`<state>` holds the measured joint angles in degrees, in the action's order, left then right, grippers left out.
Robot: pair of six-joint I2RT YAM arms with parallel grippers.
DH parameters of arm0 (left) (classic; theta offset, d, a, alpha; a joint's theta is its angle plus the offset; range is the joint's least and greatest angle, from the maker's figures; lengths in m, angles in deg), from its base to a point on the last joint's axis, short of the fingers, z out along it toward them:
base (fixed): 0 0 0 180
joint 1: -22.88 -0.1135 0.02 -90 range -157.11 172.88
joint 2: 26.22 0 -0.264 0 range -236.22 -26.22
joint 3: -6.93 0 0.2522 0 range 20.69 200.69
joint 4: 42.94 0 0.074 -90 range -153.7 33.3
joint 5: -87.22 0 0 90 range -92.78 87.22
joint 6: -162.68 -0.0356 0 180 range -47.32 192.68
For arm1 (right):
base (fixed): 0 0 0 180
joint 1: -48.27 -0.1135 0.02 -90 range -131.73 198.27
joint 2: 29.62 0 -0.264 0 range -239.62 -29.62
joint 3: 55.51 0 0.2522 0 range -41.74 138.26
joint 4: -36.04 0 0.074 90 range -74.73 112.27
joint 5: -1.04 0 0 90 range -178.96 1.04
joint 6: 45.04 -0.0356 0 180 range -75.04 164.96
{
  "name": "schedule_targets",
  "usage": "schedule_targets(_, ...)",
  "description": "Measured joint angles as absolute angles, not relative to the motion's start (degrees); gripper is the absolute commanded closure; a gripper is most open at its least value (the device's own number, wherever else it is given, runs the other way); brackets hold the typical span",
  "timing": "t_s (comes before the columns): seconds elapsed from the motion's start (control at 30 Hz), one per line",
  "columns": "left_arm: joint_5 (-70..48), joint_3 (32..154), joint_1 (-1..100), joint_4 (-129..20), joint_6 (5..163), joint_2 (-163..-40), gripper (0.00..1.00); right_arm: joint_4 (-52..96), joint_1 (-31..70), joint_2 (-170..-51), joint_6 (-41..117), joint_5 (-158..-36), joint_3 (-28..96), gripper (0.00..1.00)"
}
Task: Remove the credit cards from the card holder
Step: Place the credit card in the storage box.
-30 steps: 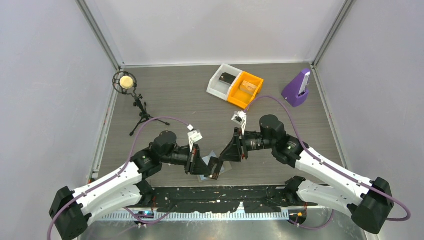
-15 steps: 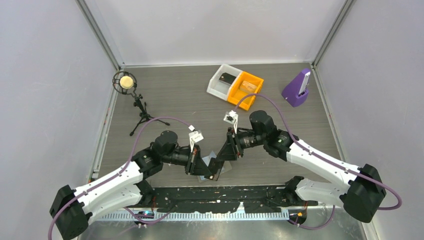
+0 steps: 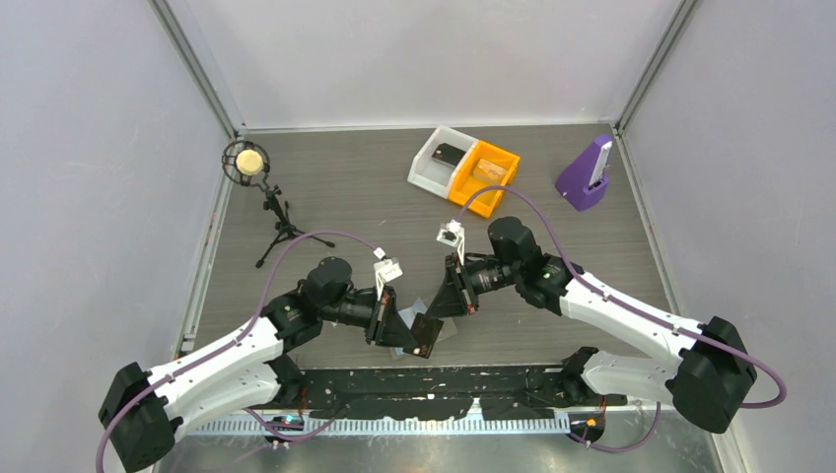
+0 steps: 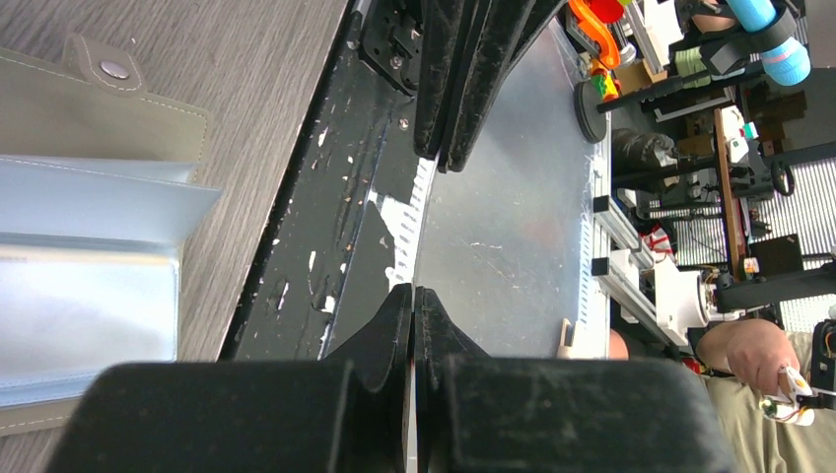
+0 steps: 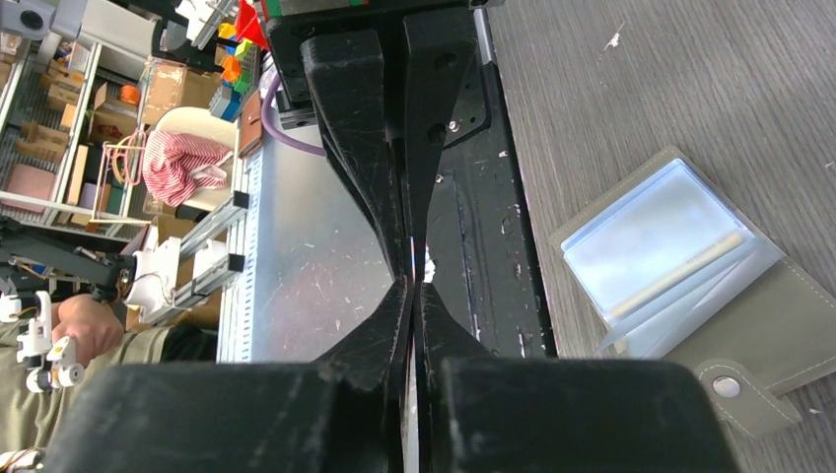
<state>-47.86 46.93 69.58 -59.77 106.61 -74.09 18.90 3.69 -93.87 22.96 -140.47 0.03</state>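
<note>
Top, around: microphone stand (image 3: 258, 187) far left, purple stand (image 3: 585, 175) far right.
Top, surface: grey wood-grain table (image 3: 345, 197), pale walls.
Top, bins: white bin (image 3: 430, 168) holds 1 dark item; adjoining orange bin (image 3: 471, 191) holds 1 tan item.
Left wrist: left gripper (image 4: 412, 292) pressed shut; card holder (image 4: 89, 227) open on the table.
Right wrist: right gripper (image 5: 412, 288) closed, tips meeting the left's; holder lies beside them.

The top external camera sits high above and behind the arm bases and looks steeply down, from far off, on the whole surface (image 3: 345, 187). Each wrist camera rides close behind its own hand and sights along the fingers. The left hand (image 4: 413, 291) and the right hand (image 5: 412, 284) views face each other across the near edge of the surface. All three views share the card holder (image 5: 680, 246), and each wrist view also catches the opposite hand.
</note>
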Motion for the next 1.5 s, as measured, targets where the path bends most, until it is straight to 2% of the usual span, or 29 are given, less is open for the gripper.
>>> schedule_targets(0.03, -47.90, 46.93, 69.58, -59.77, 106.61, -74.09, 1.00, 19.23, 3.69, -93.87, 22.93, -140.79, -0.03, 0.95)
schedule_targets(0.2, -47.31, 47.17, 69.60, -60.45, 106.24, -74.07, 0.61, 20.08, 3.67, -93.73, 22.43, -141.06, -0.40, 0.95)
schedule_targets(0.43, -37.98, 51.74, 69.58, -69.10, 103.27, -70.81, 0.22, 20.51, 5.20, -89.87, 20.16, -136.12, -0.40, 0.95)
schedule_targets(0.5, -34.50, 53.43, 69.58, -72.19, 102.11, -69.04, 0.14, 20.51, 6.62, -88.75, 19.11, -134.45, -0.40, 0.95)
schedule_targets(0.53, -32.73, 54.30, 69.58, -73.91, 101.74, -68.17, 0.04, 20.51, 7.56, -88.25, 18.54, -133.49, -0.38, 0.95)
schedule_targets(0.57, -31.20, 55.13, 69.58, -75.49, 101.28, -67.43, 0.01, 20.54, 8.48, -87.85, 17.86, -132.49, -0.36, 0.95)
schedule_targets(0.93, -12.12, 66.15, 69.58, -94.33, 94.48, -61.85, 0.00, 21.54, 18.60, -92.62, 11.04, -113.34, 7.84, 0.95)
schedule_targets(1.2, -2.81, 67.26, 69.58, -100.67, 90.24, -60.85, 0.00, 30.74, 24.04, -107.90, 2.96, -98.50, 16.80, 0.95)
schedule_targets(1.5, -0.40, 67.26, 69.58, -103.92, 88.58, -60.94, 0.00, 40.93, 24.52, -126.13, -5.41, -81.28, 25.02, 0.95)
